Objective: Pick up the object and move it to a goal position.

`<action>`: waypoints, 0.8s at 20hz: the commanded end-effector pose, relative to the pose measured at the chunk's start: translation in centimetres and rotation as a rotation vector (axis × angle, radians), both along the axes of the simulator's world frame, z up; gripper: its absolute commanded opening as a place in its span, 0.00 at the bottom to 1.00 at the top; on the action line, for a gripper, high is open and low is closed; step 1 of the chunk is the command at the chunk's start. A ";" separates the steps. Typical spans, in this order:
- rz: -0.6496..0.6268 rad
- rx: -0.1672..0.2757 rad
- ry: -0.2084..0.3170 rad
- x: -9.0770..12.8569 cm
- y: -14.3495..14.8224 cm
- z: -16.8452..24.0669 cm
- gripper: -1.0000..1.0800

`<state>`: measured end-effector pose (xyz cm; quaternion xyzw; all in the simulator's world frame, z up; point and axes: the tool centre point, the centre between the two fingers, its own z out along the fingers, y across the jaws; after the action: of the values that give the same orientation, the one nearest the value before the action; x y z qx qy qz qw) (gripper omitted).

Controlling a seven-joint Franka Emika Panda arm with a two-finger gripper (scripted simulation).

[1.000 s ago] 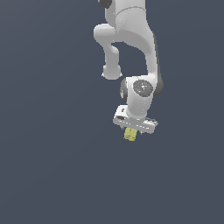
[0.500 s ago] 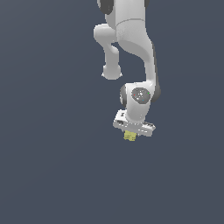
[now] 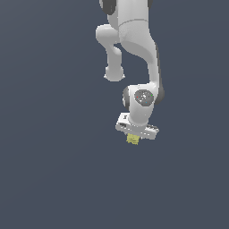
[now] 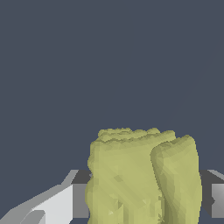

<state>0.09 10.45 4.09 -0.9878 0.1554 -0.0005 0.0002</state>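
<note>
The claw (image 3: 133,138) is gripping the yellow-green block (image 4: 142,177) (lumpy, ridged), its fingers (image 4: 57,203) pressing either side.

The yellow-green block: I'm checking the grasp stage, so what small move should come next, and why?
Probably keep the gripper closed and lift. The wrist view shows the yellow-green block between the fingers; the exterior view shows it directly under the hand. Contact can be confirmed.

Object (image 4: 140,179): lower part cut off by wrist view's edge. End effector (image 3: 133,139): fingertips hidden behind object in both views. Arm (image 3: 134,40): base cropped, exterior view.
</note>
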 end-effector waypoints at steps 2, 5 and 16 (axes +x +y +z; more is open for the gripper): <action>0.000 0.000 0.000 0.0 0.0 0.1 0.00; 0.000 0.000 0.000 0.2 0.1 0.8 0.00; 0.000 0.000 0.000 1.8 0.5 7.7 0.00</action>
<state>1.60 10.87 10.46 -0.9878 0.1554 0.0002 0.0001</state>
